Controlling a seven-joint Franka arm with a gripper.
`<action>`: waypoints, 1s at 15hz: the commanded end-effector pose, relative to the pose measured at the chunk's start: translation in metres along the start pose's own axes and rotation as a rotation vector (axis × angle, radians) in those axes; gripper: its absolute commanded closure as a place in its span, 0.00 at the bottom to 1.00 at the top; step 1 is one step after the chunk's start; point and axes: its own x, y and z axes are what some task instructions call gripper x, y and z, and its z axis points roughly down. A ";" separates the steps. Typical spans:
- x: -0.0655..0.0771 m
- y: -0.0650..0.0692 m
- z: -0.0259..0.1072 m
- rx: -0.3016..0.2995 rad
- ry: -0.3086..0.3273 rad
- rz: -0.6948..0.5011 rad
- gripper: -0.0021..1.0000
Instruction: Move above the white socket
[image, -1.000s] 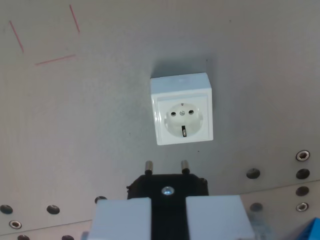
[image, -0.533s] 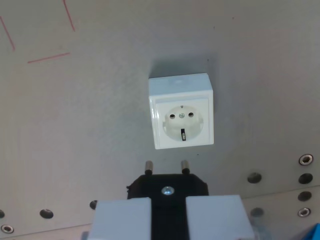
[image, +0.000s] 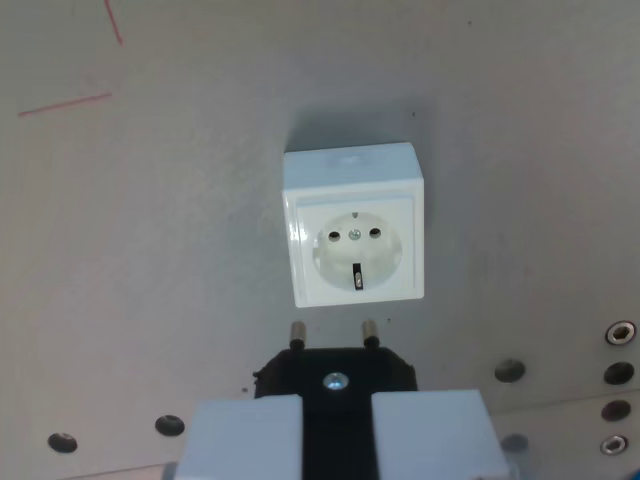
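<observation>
Closer now, white socket (image: 354, 224) just beyond gripper (image: 336, 420) pinching black plug (image: 335, 372).

Two pale blue-grey blocky fingers (image: 245, 438) at the bottom edge. Black strip between, matte. Flat faces, square corners.

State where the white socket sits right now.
In the wrist view the socket sits just right of centre on the grey table, directly above the plug pins and apart from them.
</observation>
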 end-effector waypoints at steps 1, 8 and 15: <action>-0.005 0.006 0.013 -0.013 0.104 -0.049 1.00; -0.014 0.009 0.037 -0.022 0.112 -0.067 1.00; -0.024 0.012 0.062 -0.028 0.123 -0.083 1.00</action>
